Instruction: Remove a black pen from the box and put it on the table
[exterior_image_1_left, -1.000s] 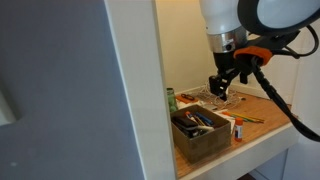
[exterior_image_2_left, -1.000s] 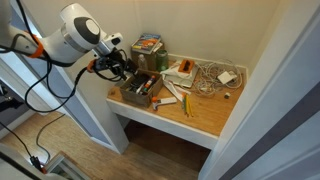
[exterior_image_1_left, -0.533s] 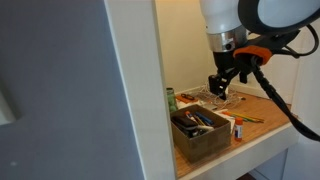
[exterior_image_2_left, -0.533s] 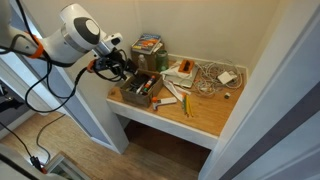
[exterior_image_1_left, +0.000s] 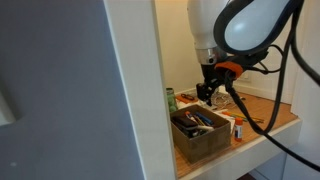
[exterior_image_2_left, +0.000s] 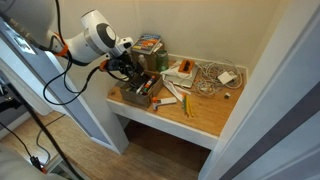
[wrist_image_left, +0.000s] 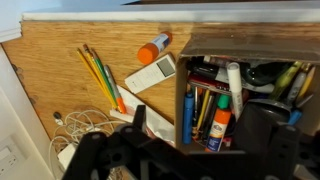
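Matt, grained wood for the table (wrist_image_left: 60, 70) beside the gripper (exterior_image_1_left: 208, 92); dull, smooth walls on the box (wrist_image_left: 183, 100) under it; glossy plastic on the markers (wrist_image_left: 219, 125) inside.

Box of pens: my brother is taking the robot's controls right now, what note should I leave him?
Gripper looks open and empty, hovering over the box near its edge.
The box sits on the table, full of pens.
Done: nothing lifted out yet.
Left: lower in, grip a black pen, lift it, lay it on bare wood beside the box.
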